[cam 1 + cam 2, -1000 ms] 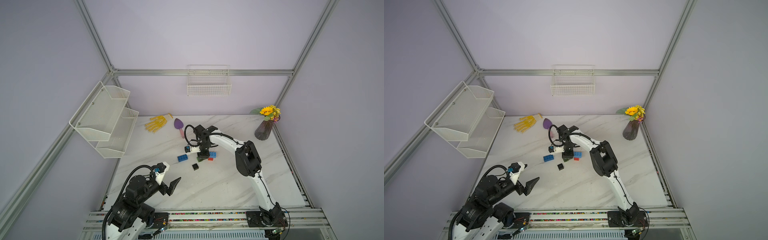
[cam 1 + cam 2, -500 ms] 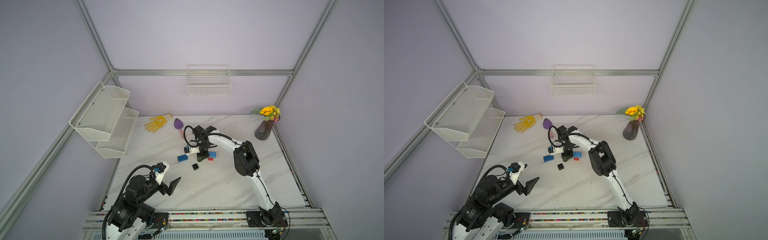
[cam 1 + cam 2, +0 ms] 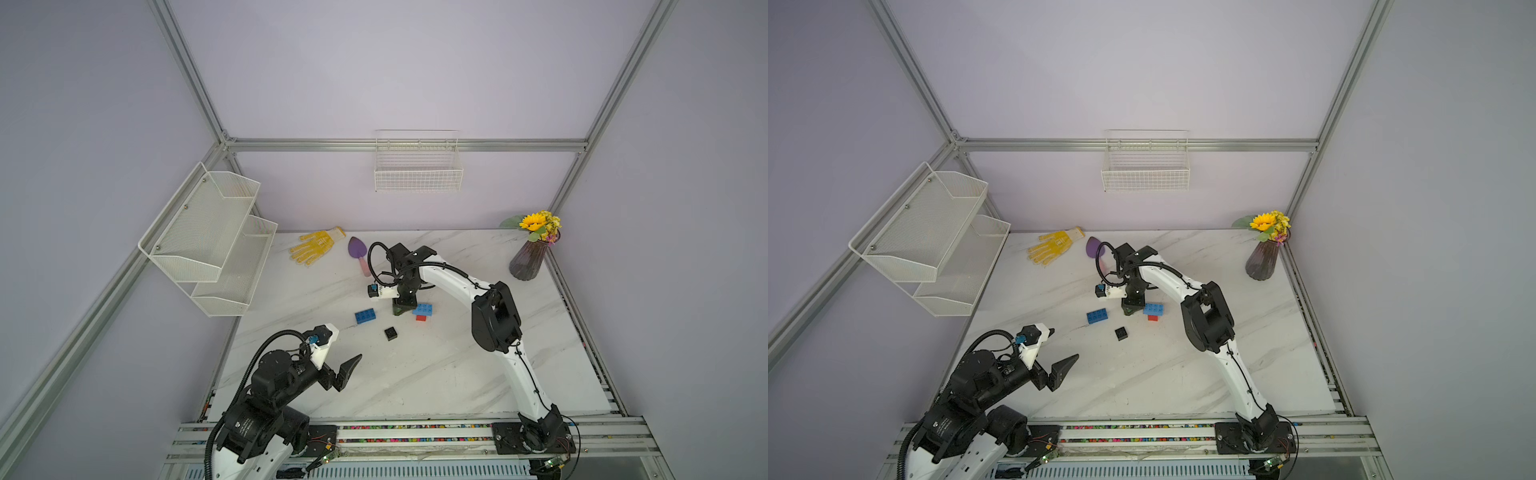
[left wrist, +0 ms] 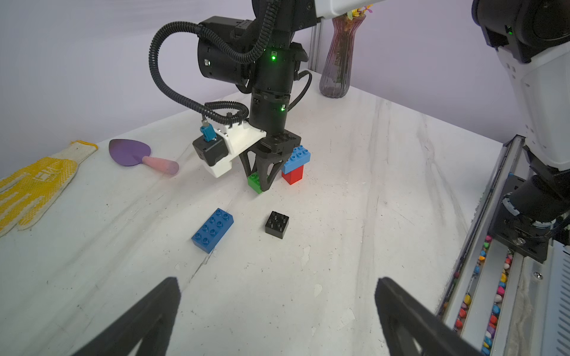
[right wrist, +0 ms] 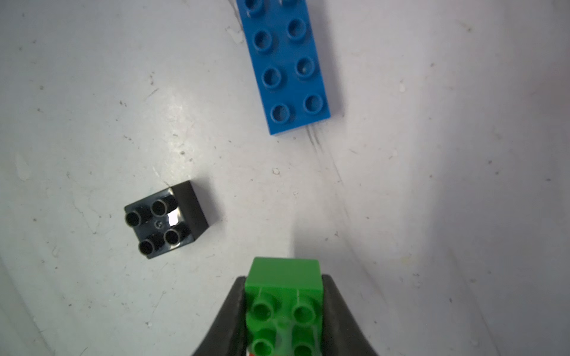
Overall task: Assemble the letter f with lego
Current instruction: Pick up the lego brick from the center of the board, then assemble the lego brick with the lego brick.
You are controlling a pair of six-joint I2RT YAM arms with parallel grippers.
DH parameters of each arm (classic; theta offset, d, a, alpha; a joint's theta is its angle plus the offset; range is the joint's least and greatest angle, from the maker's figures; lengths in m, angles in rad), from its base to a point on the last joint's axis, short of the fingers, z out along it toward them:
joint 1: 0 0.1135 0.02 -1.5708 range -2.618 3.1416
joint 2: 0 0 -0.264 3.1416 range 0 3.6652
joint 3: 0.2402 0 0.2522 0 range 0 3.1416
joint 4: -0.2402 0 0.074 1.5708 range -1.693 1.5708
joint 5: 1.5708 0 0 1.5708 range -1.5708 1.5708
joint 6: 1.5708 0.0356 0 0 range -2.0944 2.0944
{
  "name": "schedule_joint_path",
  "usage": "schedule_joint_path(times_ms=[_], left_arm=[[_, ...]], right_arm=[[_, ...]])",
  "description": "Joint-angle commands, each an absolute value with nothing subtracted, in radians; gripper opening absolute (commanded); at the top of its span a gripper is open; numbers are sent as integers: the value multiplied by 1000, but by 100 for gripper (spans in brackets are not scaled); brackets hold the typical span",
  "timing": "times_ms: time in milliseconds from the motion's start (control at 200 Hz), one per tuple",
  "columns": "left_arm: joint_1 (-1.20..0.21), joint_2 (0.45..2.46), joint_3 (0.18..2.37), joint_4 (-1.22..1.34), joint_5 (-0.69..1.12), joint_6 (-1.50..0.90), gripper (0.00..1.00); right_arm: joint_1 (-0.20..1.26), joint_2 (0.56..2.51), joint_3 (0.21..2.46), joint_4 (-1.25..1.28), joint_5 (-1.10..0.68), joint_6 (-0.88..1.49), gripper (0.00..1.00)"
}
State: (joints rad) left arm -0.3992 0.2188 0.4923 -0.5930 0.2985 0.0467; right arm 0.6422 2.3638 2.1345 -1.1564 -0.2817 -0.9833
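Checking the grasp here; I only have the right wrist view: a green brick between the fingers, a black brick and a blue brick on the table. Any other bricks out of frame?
Observer: Yes, a red brick stands beside the right gripper, with a second blue brick stacked on it.
Operator: Is the green one lifted?
Observer: Yes, the green brick seems to be just above the table.
Operator: And the left arm?
Observer: The left gripper is open and empty, well short of every brick.
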Motion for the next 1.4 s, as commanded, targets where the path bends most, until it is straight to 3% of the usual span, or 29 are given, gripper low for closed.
schedule_joint_path(times_ms=[0, 415, 1395], left_arm=[[-391, 225, 497, -568, 322, 72, 100], [-390, 227, 497, -568, 336, 75, 100], [-392, 239, 496, -566, 344, 72, 100]], right_arm=[[617, 2271, 2126, -1185, -276, -967, 9], [578, 2116, 2008, -1200, -237, -945, 9], [526, 2100, 1803, -1136, -265, -977, 4]])
